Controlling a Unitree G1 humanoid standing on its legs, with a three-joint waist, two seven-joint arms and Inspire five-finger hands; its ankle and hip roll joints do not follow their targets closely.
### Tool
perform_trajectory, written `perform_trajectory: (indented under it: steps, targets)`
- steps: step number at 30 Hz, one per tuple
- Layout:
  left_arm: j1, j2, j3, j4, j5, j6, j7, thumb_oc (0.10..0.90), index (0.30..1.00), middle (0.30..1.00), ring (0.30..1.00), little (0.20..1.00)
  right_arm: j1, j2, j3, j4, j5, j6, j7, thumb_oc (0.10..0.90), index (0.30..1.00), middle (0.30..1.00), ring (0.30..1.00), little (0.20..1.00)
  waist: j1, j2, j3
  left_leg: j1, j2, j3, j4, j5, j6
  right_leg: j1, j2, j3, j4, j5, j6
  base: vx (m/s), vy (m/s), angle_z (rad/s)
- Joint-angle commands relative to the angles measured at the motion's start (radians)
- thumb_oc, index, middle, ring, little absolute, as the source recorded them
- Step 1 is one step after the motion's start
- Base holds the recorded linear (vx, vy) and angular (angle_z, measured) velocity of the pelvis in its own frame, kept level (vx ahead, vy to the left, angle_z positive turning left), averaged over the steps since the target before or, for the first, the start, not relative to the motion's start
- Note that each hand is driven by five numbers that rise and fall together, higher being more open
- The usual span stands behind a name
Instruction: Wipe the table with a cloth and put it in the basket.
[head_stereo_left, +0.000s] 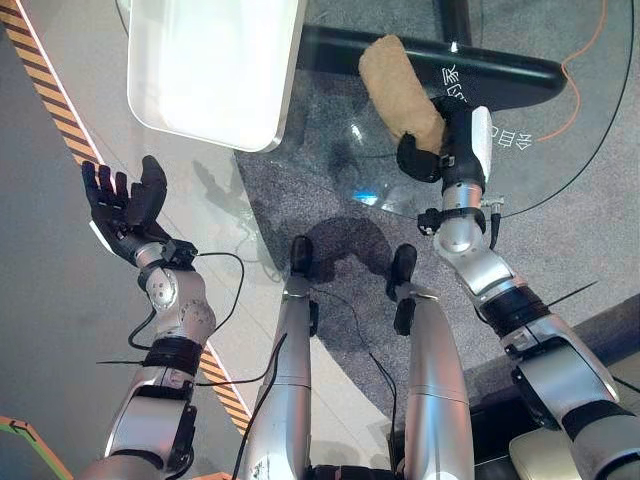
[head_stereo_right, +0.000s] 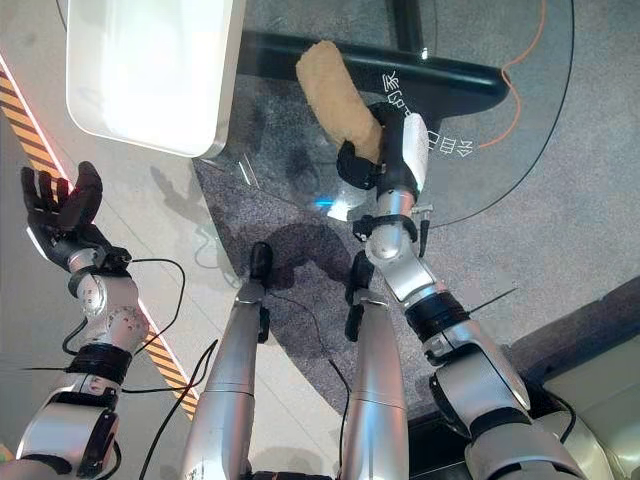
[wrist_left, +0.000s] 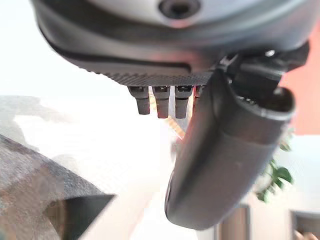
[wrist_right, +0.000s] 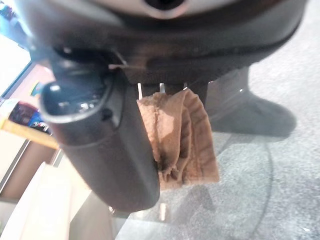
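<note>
Upper right of the frame, the round glass bench takes up most of the room, with grey carpet showing through it. On its left part, at the top of the frame, sits the white basket, jutting over the glass rim. On the glass lies the tan cloth, rolled long, and the right robot hand is clenched round its near end; the right wrist view shows the folds bunched against the thumb. So the cloth is on the bench and in hand, which reads as the wiping stage. Still to come, by my reckoning: finishing the wipe, then carrying it over to the basket. Open glass lies beyond and to the right of the cloth, though the curved rim runs close under the wrist, so a pull toward the lower frame soon leaves the surface. Far left, the left robot hand hangs released, fingers spread, above the floor.
</note>
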Motion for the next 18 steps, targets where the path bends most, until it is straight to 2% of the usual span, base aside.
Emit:
perform_trajectory:
  steps: [1,4,9,18]
  targets:
    - [0.012,0.031,0.102,-0.112,0.073,-0.139,-0.055,0.8,0.9,0.9,0.9,0.9,0.044,-0.011,-0.037,-0.151,-0.068,-0.079,-0.048,0.1,0.3,0.3,0.3,0.2,-0.007,0.019,-0.026,0.009,-0.08,0.14,0.014,-0.043,0.132,0.027,0.084,-0.027,-0.031,0.0,-0.04,0.0,0.0,0.0]
    - [0.036,-0.019,0.091,-0.212,0.036,-0.131,-0.213,0.8,0.9,0.9,0.9,0.9,0.09,0.002,-0.069,-0.2,-0.095,-0.11,-0.04,0.1,0.3,0.3,0.3,0.2,-0.011,0.019,-0.026,0.011,-0.083,0.139,0.012,-0.044,0.136,0.03,0.087,-0.023,-0.035,0.004,-0.038,0.0,0.0,0.0]
    - [0.088,-0.062,0.052,-0.383,-0.026,-0.06,-0.414,0.8,0.9,0.9,0.9,0.9,0.152,0.024,-0.116,-0.29,-0.149,-0.157,-0.016,0.1,0.3,0.3,0.3,0.2,-0.017,0.022,-0.026,0.02,-0.085,0.141,0.002,-0.042,0.143,0.035,0.09,-0.02,-0.041,0.01,-0.034,0.0,0.0,0.0]
    - [0.067,-0.065,-0.006,-0.492,-0.106,0.077,-0.594,0.8,0.9,0.9,0.9,0.9,0.203,0.039,-0.149,-0.411,-0.217,-0.226,0.02,0.1,0.3,0.3,0.3,0.2,-0.048,0.017,-0.026,0.028,-0.079,0.156,0.003,-0.041,0.149,0.038,0.101,-0.004,-0.041,0.019,-0.028,0.0,0.027,-0.02]
